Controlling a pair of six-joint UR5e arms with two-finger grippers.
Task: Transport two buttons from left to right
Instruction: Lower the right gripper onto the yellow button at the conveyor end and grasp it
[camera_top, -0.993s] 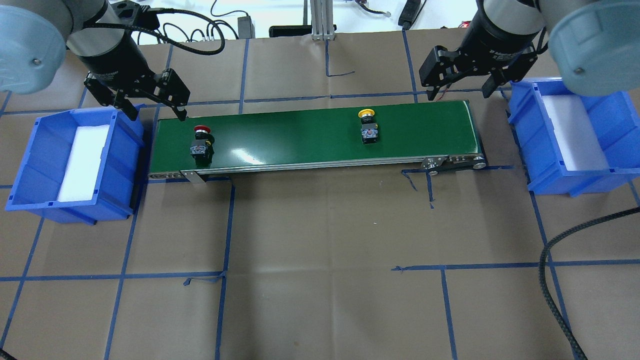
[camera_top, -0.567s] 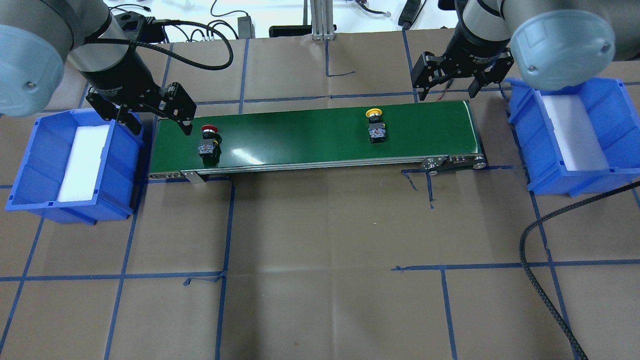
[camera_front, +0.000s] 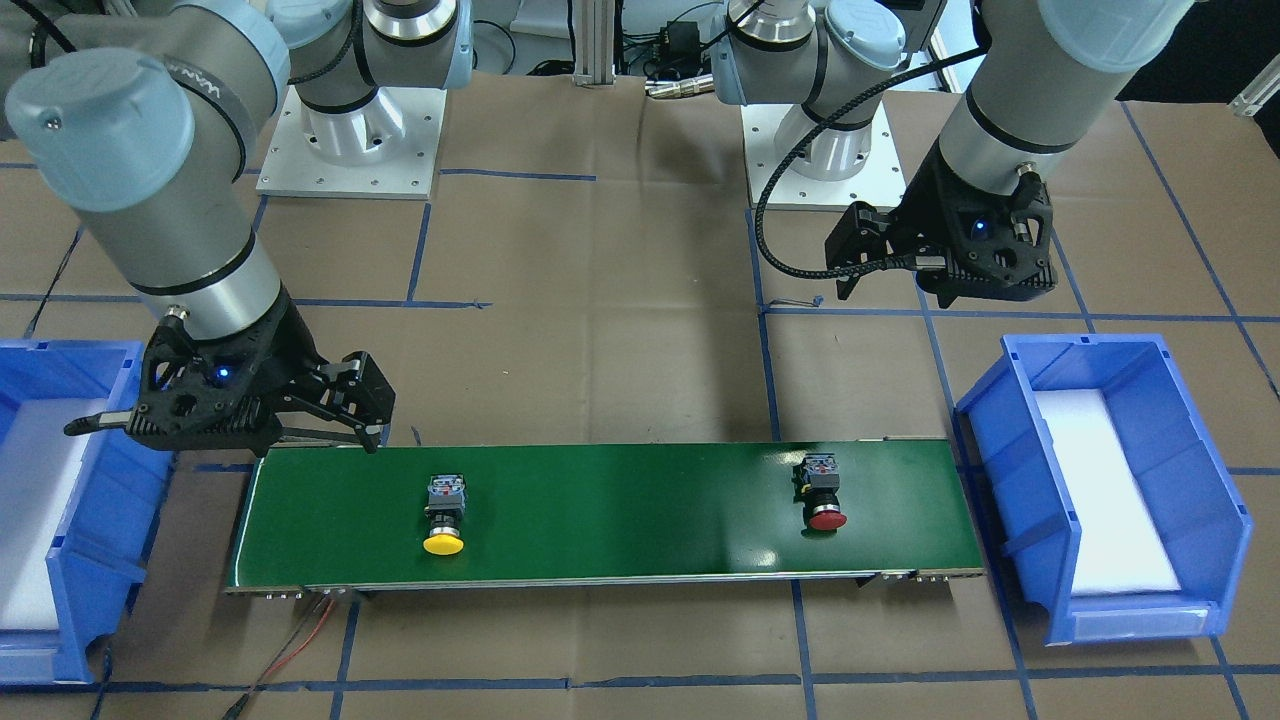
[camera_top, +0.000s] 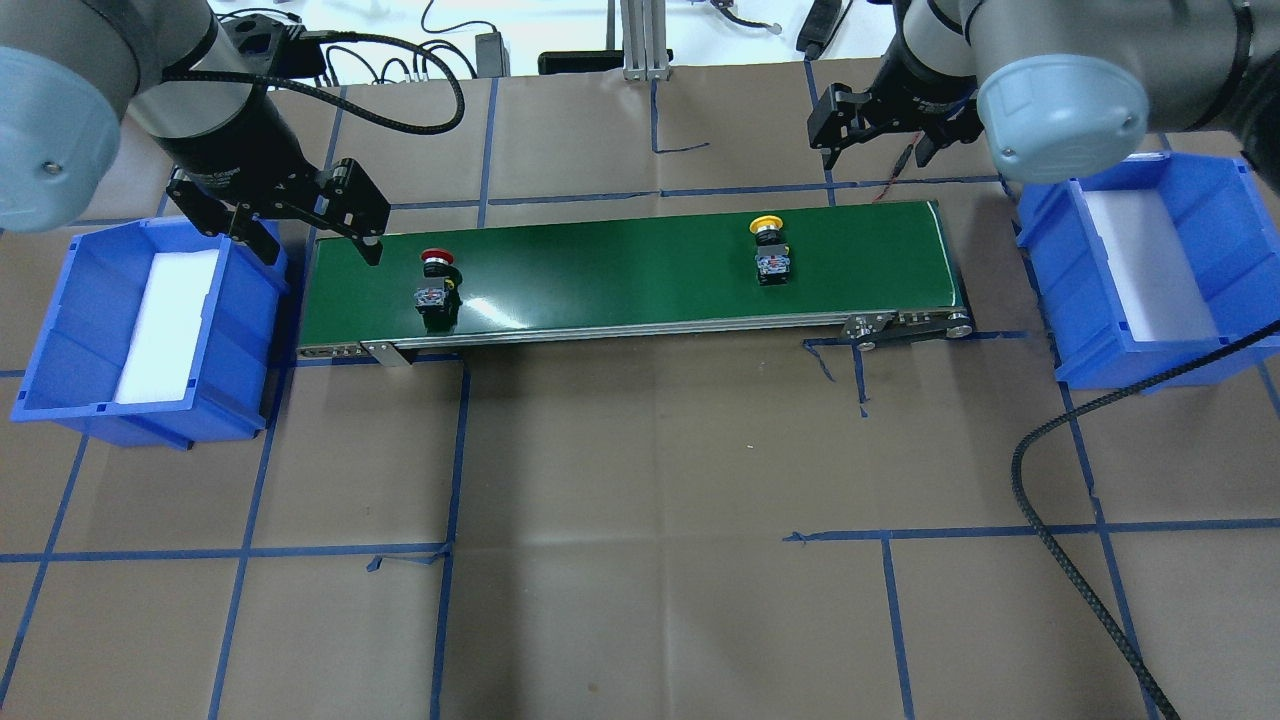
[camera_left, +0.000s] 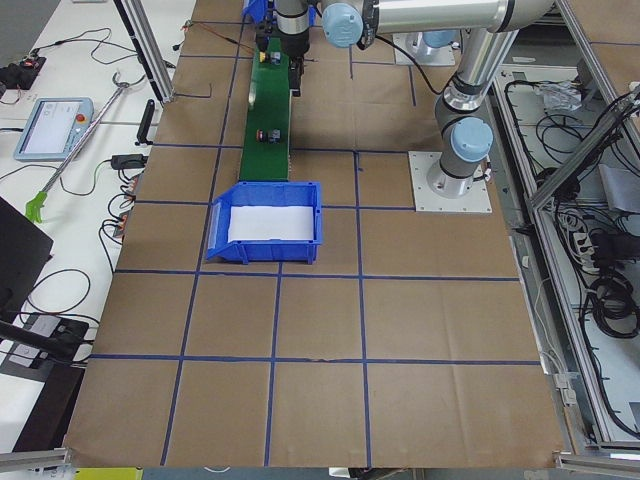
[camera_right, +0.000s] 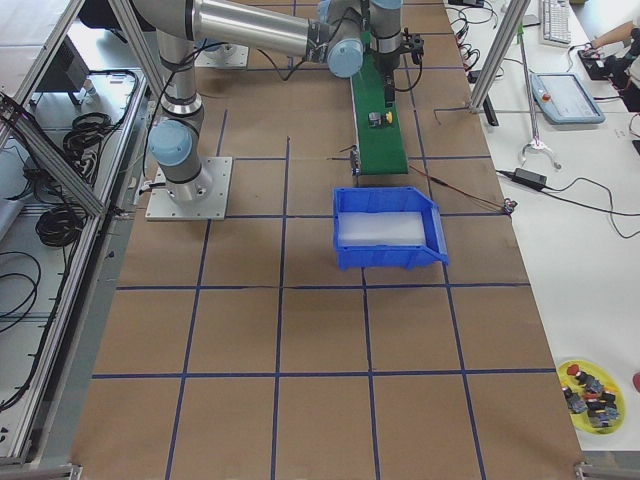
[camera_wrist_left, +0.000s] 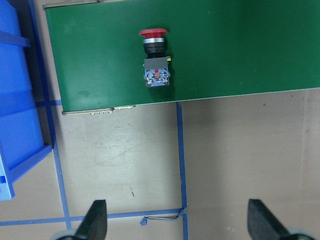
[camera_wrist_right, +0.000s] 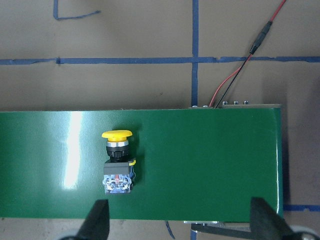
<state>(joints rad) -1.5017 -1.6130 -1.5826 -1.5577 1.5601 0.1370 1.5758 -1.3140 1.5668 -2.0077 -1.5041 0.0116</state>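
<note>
A red-capped button (camera_top: 436, 280) lies near the left end of the green conveyor belt (camera_top: 620, 270). A yellow-capped button (camera_top: 768, 255) lies on its right part. Both also show in the front view: the red one (camera_front: 822, 490) and the yellow one (camera_front: 445, 515). My left gripper (camera_top: 318, 245) is open and empty above the table in front of the belt's left end. My right gripper (camera_top: 876, 150) is open and empty above the belt's right part, with the yellow button (camera_wrist_right: 118, 162) below its camera.
A blue bin (camera_top: 245, 330) with a white foam liner stands off the belt's left end, and another blue bin (camera_top: 1045, 250) off its right end. A black braided cable (camera_top: 1050, 480) loops over the table's right front. Red wires (camera_front: 300, 640) lie at the belt's right end.
Both buttons have moved to the right along the belt. My right gripper has moved left and back, away from the right bin. My left gripper shifted slightly to the front.
</note>
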